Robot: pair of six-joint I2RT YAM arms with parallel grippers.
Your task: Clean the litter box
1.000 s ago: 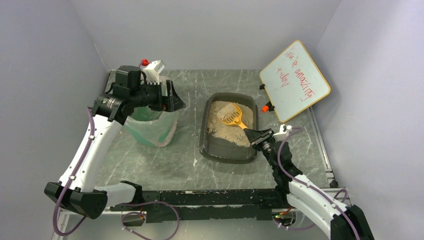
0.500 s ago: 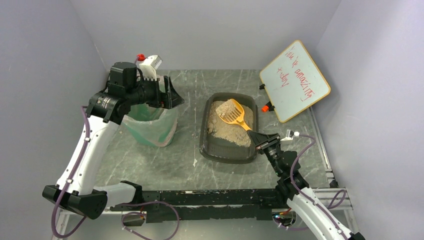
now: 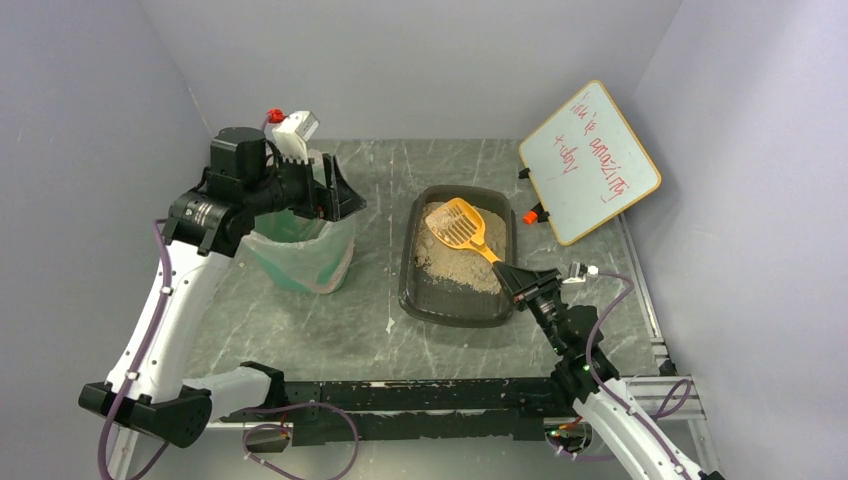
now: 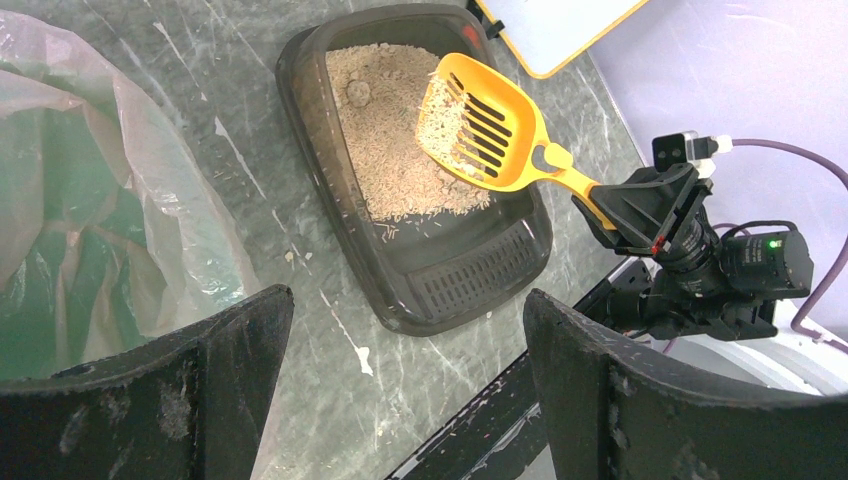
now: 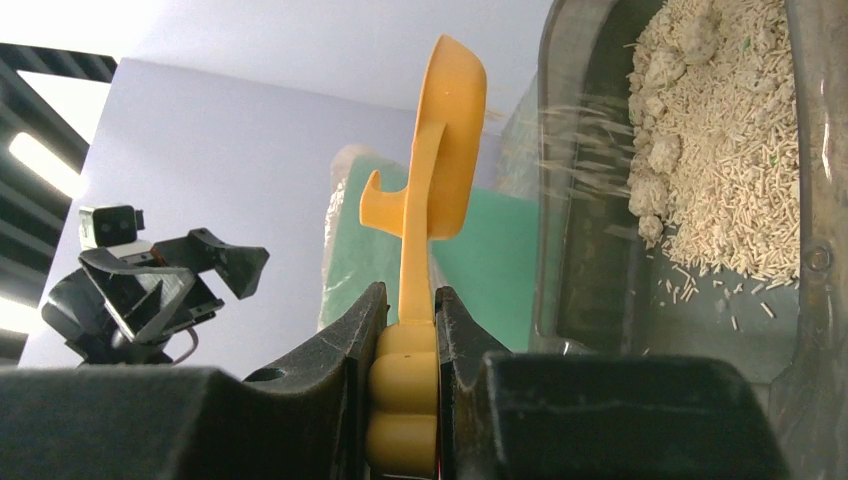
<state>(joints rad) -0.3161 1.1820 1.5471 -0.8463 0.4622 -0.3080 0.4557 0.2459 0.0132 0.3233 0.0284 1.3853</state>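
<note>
The dark grey litter box [image 3: 415, 292] [image 4: 455, 290] [image 5: 600, 300] lies mid-table with beige litter heaped at its far end. My right gripper [image 3: 512, 277] [image 5: 408, 330] is shut on the handle of the orange slotted scoop [image 3: 458, 225] [image 4: 490, 130] [image 5: 440, 170]. The scoop head hangs above the box with some litter in it, and grains are falling from it. My left gripper [image 3: 338, 197] [image 4: 405, 400] is open and empty, held above the right rim of the green bin [image 3: 295, 255] [image 4: 70, 250].
The green bin has a clear bag liner and stands left of the box. A small whiteboard [image 3: 590, 160] with red writing leans at the back right. Grey walls close in both sides. A black rail [image 3: 420, 395] runs along the near table edge.
The right arm has lifted the scoop out of the litter heap; most litter has sifted out. The left arm has risen slightly, still open.
</note>
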